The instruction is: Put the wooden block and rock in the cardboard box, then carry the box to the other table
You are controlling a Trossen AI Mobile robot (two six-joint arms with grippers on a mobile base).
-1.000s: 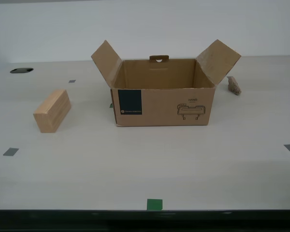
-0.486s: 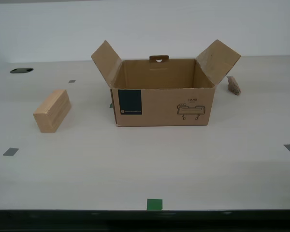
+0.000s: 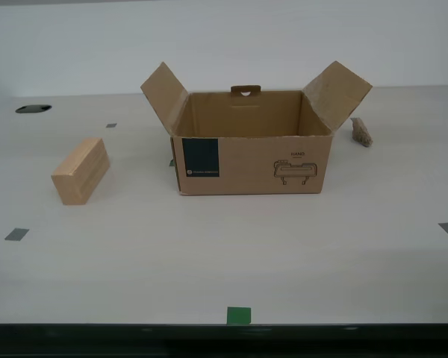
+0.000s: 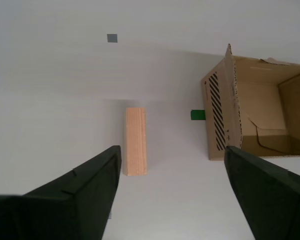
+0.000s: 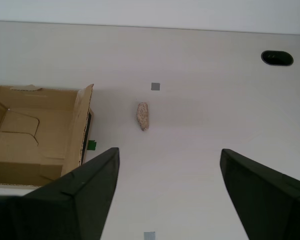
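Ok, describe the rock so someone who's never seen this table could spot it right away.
Start at the open cardboard box in the middle of the pale table. Go to the flap on the exterior view's right; the rock lies on the tabletop just beyond it. It is small, lumpy and pinkish-brown, unlike the larger, straight-edged wooden block on the opposite side.

The cardboard box (image 3: 252, 153) stands open in the middle of the bench (image 3: 224, 253), flaps splayed. The wooden block (image 3: 81, 170) lies well apart toward one side edge; the rock (image 3: 361, 132) sits near the opposite flap.
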